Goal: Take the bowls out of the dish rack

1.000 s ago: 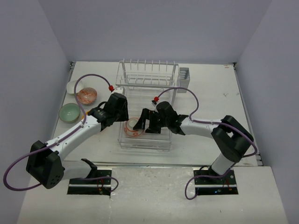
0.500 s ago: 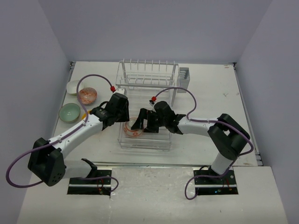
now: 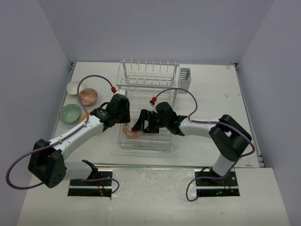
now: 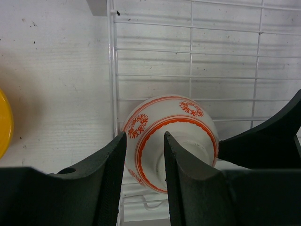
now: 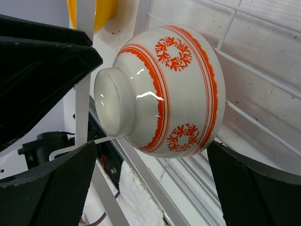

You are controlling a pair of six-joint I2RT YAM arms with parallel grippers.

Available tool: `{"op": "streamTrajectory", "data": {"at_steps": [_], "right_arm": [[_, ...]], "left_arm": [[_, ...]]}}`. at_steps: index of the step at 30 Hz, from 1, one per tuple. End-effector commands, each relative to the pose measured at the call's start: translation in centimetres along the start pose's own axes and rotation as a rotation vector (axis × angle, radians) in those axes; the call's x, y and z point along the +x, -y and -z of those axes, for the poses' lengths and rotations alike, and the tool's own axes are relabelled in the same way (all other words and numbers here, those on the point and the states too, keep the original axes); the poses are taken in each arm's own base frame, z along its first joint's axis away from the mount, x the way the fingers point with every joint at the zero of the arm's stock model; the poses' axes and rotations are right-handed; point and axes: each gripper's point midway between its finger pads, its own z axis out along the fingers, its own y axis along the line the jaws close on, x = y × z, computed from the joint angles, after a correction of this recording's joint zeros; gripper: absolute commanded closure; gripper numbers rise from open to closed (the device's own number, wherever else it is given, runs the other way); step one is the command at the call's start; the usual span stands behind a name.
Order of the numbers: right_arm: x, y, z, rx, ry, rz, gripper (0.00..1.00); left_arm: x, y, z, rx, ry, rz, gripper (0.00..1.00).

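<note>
A white bowl with orange-red pattern (image 3: 134, 131) lies on its side in the lower tray of the white wire dish rack (image 3: 149, 75). In the left wrist view the bowl (image 4: 183, 122) turns its foot toward my left gripper (image 4: 145, 141), whose fingers stand slightly apart right in front of it. In the right wrist view the bowl (image 5: 178, 84) lies just beyond my wide-open right gripper (image 5: 150, 146), foot to the left, rim to the right. From above, the left gripper (image 3: 126, 123) and right gripper (image 3: 140, 123) flank the bowl.
On the table at the left stand a mint green bowl (image 3: 70, 113), an orange-red speckled bowl (image 3: 87, 96) and a white one (image 3: 73, 86). A yellow bowl edge (image 4: 3, 122) peeks out beside the left arm. The grey cutlery holder (image 3: 185, 77) hangs at the rack's right.
My right gripper has moved left, closing in on the patterned bowl. My left arm has shifted slightly toward the rack. The bowl has shifted slightly left in the lower tray.
</note>
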Motion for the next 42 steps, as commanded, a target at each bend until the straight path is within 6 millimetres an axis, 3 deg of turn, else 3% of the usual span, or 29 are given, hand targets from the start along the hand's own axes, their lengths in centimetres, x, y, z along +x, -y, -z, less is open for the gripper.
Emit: {"op": "streamTrajectory", "data": {"at_steps": [1,24,32,42], "right_arm": [[-1.4,-4.0,0.9,-0.16,0.04,0.068,0.03],[-1.7,-5.7,2.3,-0.248,0.094,0.116,0.05],[-1.6,-5.5,1.3,-0.259,0.086,0.106,0.18],[-2.0,-5.8,1.3,-0.302,0.117,0.118,0.22]], "left_arm": [[-0.6,0.4,0.0,0.017,0.027,-0.02,0.61],[-0.6,0.6,0.2,0.022,0.03,-0.018,0.61],[-0.6,0.7,0.2,0.026,0.03,-0.019,0.61],[-0.4,0.7,0.2,0.025,0.025,-0.02,0.61]]}}
